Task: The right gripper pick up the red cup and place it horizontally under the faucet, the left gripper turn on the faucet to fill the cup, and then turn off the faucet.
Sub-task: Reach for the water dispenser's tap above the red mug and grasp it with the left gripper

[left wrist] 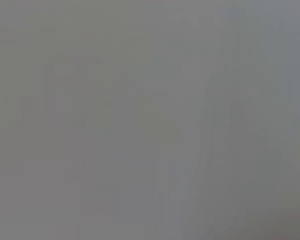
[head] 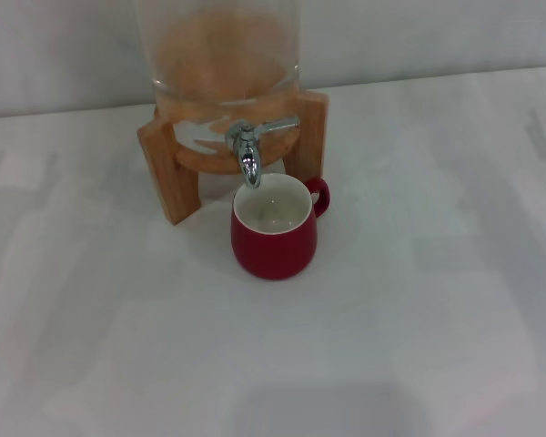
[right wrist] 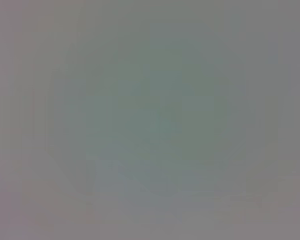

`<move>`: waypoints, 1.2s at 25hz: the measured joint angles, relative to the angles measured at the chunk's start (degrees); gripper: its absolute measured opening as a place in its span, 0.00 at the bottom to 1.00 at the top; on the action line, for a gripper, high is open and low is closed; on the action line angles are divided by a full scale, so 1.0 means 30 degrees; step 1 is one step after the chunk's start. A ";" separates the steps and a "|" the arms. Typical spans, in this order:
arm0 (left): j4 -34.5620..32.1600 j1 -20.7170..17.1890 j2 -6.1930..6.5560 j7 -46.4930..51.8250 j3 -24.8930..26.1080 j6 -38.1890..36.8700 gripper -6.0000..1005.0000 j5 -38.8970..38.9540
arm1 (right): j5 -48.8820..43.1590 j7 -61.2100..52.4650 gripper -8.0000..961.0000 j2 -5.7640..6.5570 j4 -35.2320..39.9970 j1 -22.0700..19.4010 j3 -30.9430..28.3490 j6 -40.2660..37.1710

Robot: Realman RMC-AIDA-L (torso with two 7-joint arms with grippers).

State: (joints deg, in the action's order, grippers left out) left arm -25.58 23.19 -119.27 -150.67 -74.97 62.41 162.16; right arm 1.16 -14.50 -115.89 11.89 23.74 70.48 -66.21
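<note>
**Red cup stands under the faucet, both grippers out of view**

The red cup stands upright on the white table, its open mouth directly below the spout of the faucet. Its small loop handle points away from the robot and to the right, close to the right leg of the wooden stand. The faucet's flat lever juts out to the right of the spout. Above it sits the glass dispenser, with clear contents, the orange wood of the stand showing through.

Neither the left gripper nor the right gripper appears in the head view, and both wrist views show only a featureless grey field, so places cannot be given relative to a gripper, and I cannot tell whether either claw is wide or narrow.

The white inside of the cup looks mostly empty (a faint glint low down may be a little liquid, but that is uncertain).

The cup is likely glazed ceramic: stiff, fairly heavy, slippery and chippable against the chrome spout. A firm pinch across the rim wall, or around the rounded body, seems safest; the handle looks too small to hold reliably.
</note>
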 joint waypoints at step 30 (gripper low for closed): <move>-0.0572 -0.1119 0.0004 0.0504 0.0089 -0.0252 0.83 0.0213 | -0.0007 -0.0565 0.72 -0.0055 -0.0823 0.0062 0.0031 0.0129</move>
State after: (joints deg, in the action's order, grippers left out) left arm -27.29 19.83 -119.26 -149.16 -74.70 61.65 162.79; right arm 1.14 -16.19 -116.05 9.42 23.93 70.57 -65.82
